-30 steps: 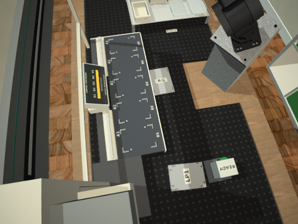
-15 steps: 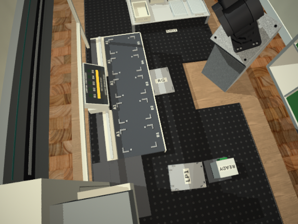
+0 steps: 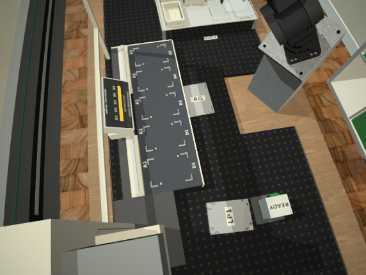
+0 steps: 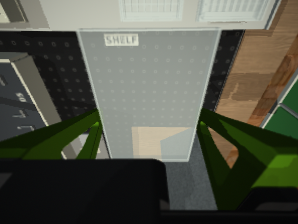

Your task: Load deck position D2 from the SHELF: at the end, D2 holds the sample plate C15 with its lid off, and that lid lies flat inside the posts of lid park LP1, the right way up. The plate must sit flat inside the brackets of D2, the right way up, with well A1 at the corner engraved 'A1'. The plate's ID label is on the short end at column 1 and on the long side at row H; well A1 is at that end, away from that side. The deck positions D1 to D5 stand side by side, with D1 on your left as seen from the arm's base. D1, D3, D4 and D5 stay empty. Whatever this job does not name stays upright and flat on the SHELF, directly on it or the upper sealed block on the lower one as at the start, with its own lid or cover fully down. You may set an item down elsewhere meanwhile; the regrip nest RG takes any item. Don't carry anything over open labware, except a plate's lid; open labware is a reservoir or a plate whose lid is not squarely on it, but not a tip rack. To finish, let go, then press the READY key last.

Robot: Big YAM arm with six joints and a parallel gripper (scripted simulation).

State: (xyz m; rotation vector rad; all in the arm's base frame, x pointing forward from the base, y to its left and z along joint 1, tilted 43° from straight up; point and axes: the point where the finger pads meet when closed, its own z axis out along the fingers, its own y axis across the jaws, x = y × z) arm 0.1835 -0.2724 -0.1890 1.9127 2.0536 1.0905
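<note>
Jaws clamped on clear lid [image 4: 150, 85] — off the SHELF [image 4: 75, 15]

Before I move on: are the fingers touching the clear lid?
Touching. In the wrist view both green fingers press against the long edges of the clear lid, with no gap on either side; the gripper is shut on it.

SHELF [image 3: 205, 23] readable near top edge; held lid's [image 4: 150, 95] near end hidden behind hand.
</note>
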